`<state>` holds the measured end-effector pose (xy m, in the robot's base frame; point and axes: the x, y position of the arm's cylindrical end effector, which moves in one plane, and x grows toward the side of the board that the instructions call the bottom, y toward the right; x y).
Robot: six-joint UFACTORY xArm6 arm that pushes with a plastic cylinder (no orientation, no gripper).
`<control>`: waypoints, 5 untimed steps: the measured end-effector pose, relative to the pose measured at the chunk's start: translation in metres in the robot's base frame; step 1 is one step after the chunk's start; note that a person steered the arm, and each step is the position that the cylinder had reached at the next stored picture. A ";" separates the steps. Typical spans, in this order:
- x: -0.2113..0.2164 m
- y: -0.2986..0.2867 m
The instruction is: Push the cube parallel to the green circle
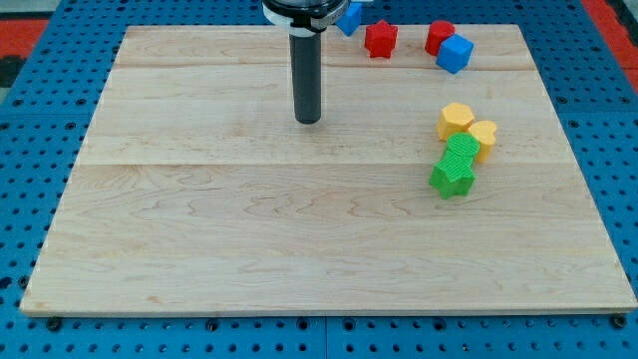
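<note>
A pale wooden board (249,229) is lying on a blue pegboard (30,90); along the view's top a blue block (350,17), a red star (380,39), a red block (440,36) and a blue cube (455,54) are sitting; toward the view's right a yellow hexagon (456,119) and yellow heart (484,134) are touching a green circle (463,151) and green star (452,179); my tip (308,121) is resting on bare wood, well apart from them.

No legible text, labels, brands, numbers or signs appear on any surface in the camera view.
</note>
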<state>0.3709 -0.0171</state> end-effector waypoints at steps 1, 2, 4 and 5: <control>0.000 0.000; 0.000 0.000; 0.002 0.001; 0.002 0.027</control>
<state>0.3732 0.0095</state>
